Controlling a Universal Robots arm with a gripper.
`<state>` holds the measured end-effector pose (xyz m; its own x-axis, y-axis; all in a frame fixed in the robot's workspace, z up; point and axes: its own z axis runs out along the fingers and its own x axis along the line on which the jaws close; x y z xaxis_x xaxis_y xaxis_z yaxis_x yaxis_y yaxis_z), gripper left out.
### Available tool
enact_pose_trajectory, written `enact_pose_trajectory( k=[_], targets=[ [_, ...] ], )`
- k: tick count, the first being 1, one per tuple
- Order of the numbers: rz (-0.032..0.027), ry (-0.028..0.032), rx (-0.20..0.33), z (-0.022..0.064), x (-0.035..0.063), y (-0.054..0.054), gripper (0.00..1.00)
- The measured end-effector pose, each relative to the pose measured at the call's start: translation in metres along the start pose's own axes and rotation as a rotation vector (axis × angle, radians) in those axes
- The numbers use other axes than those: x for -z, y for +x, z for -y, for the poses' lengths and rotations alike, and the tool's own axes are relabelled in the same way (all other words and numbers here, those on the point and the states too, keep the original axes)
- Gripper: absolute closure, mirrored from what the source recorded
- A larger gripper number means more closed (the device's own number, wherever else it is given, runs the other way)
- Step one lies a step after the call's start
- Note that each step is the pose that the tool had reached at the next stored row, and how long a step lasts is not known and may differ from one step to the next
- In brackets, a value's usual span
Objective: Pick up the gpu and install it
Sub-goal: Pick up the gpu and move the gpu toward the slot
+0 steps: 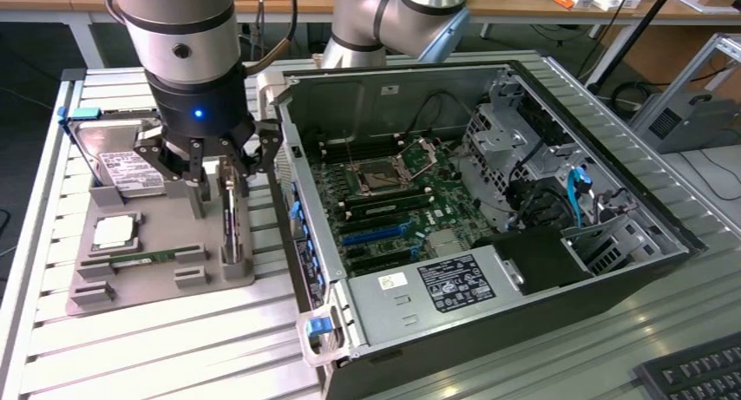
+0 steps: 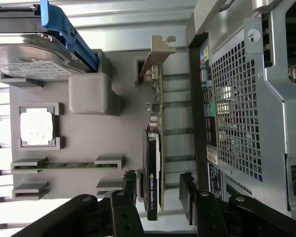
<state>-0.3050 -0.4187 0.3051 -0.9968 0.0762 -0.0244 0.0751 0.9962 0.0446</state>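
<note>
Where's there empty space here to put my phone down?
Bare slatted table in front of the gray parts tray, and between the computer case and keyboard. Crowded where the open claw straddles the gpu beside the case.

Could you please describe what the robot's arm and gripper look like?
The arm is a thick silver-grey cylinder with a black wrist section bearing a small blue light. The gripper is black, with jointed linkage fingers.

a: what sits on the gray tray [image 1: 151,285]?
b: one gpu [image 1: 235,226], one hard drive [image 1: 121,157], one processor [image 1: 113,232], one memory stick [image 1: 145,259].
a: and off the tray?
b: one open computer case [image 1: 383,96], one keyboard [image 1: 695,374].
</note>
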Motion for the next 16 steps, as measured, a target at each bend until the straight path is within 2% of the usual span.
enact_pose_trajectory(
  k=[16],
  targets=[
    [0.0,0.0,0.0,0.0022,-0.0028,-0.0001,0.52]
  ],
)
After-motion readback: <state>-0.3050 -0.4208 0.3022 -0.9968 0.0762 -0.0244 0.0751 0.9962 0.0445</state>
